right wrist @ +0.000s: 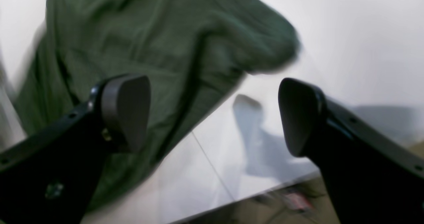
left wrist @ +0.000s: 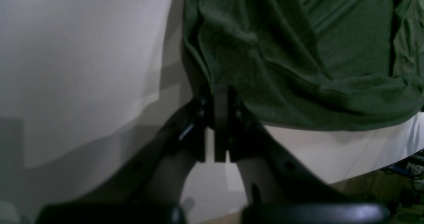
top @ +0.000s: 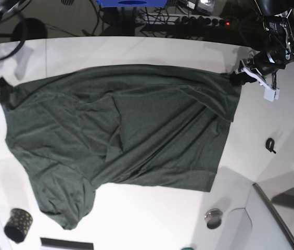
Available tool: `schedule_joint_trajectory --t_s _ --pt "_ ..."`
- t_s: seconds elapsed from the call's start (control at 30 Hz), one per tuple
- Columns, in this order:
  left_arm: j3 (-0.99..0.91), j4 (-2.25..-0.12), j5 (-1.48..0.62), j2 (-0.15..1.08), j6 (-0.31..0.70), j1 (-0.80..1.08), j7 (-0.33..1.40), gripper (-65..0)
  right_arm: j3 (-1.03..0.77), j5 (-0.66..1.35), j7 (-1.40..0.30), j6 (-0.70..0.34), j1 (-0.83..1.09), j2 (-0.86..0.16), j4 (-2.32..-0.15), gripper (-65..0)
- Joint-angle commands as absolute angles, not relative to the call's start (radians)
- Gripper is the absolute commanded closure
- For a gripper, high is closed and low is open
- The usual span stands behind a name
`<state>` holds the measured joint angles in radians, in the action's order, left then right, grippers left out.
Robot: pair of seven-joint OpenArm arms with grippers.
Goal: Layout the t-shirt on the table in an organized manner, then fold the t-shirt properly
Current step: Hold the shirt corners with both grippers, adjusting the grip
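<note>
Fabric of the t-shirt (top: 126,135) spreads wrinkled across the table (top: 136,49) at frame centre. At upper right, the left gripper (left wrist: 220,94) pinches a corner, probably to pull it taut; at far left, the right gripper (right wrist: 212,114) gapes wide, empty, beside the opposite edge.

I see the t-shirt (top: 136,135), big, dark green and plain. It lies spread wide across the table (top: 136,49), but not flat. Long wrinkles run over its middle. One corner is bunched in a lump near the table's front edge. The table is white and smooth, with a thin seam line.
</note>
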<state>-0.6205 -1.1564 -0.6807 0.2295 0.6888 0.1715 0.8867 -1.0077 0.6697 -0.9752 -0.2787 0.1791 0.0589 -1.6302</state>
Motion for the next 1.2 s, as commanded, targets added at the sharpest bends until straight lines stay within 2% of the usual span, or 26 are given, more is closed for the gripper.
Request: schedule_joint_trajectory --t_s 0.0,0.17,0.37,0.7,0.97,1.17 --pt "-0.624 -1.173 -0.697 0.245 0.698 0.163 0.877 0.0 -1.038 0.711 -0.946 -0.294 0.188 0.059 -1.609 -54.3" --pt "-0.624 -1.173 -0.697 0.245 0.698 0.16 0.877 0.0 -1.03 0.754 -0.872 -0.421 0.18 0.03 -1.412 -52.1" --pt "-0.624 -1.173 -0.697 0.263 0.698 0.162 0.877 0.0 -1.026 0.754 -0.786 -0.424 0.13 0.021 -1.277 -52.7" --pt "-0.624 -1.173 -0.697 0.266 0.698 0.168 0.877 0.0 -1.024 0.753 -0.74 -0.424 0.082 -0.045 -1.092 -52.4" --pt "-0.622 -1.173 -0.697 0.266 0.698 0.162 0.877 0.0 -1.021 0.753 -0.743 -0.424 0.09 -0.047 -1.078 -52.2" --pt "-0.622 -1.173 -0.697 0.266 0.698 0.162 0.877 0.0 -0.894 0.754 -0.733 -0.424 0.107 -0.045 -1.076 -52.2"
